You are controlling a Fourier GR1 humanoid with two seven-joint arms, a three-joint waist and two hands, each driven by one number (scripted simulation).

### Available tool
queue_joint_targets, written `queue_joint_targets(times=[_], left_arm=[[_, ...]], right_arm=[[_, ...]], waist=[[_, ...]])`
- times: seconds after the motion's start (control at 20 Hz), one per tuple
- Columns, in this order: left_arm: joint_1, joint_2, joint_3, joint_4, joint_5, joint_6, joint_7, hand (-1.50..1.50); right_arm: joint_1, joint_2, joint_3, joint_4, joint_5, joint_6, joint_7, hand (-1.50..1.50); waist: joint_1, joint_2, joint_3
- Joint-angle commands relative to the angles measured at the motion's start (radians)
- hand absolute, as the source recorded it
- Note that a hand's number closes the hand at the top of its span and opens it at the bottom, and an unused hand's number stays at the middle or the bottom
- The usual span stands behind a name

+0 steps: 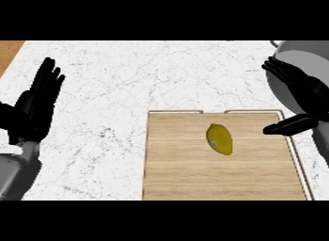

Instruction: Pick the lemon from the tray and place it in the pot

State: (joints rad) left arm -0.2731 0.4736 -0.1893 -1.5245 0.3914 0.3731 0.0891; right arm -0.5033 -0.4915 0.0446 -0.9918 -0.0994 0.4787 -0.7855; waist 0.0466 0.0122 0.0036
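Yellow oval lemon (220, 139) lying mid-tray on rectangular wooden tray (174, 179) | grey metal pot (318, 61) at counter's (126, 84) right edge | right hand (307, 96) fingers spread, holding nothing, above tray's right corner | left hand (39, 101) flat, resting near left edge

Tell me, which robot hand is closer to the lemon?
Right. The right hand is open just past the tray's right edge, beside the lemon. The left hand rests open far across the counter.
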Motion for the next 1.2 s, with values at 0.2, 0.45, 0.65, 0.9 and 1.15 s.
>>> queue_joint_targets(times=[0.2,0.45,0.65,0.9,1.15], left_arm=[[0.022,0.0,0.025,-0.004,-0.006,0.004,0.006,0.0],[0.073,-0.019,0.023,-0.062,-0.027,0.019,0.002,0.0],[0.074,0.019,0.065,-0.097,-0.03,-0.016,0.063,0.0],[0.078,-0.001,0.084,-0.102,-0.046,-0.025,0.093,0.0],[0.03,-0.034,0.107,-0.089,-0.087,-0.028,0.127,0.0]], right_arm=[[-0.077,-0.1,0.23,-0.045,0.259,0.056,-0.107,-1.5],[-0.068,-0.118,0.329,-0.072,0.358,0.018,-0.101,-1.5],[-0.062,-0.086,0.34,-0.073,0.378,0.012,-0.072,-1.5],[-0.026,-0.084,0.342,-0.139,0.372,0.04,-0.039,-1.5],[-0.005,-0.017,0.367,-0.103,0.487,-0.05,0.014,-1.5]], waist=[[-0.017,-0.006,-0.003],[-0.029,-0.011,-0.003],[-0.034,-0.012,-0.003],[-0.041,-0.013,-0.004],[-0.044,-0.012,-0.004]])
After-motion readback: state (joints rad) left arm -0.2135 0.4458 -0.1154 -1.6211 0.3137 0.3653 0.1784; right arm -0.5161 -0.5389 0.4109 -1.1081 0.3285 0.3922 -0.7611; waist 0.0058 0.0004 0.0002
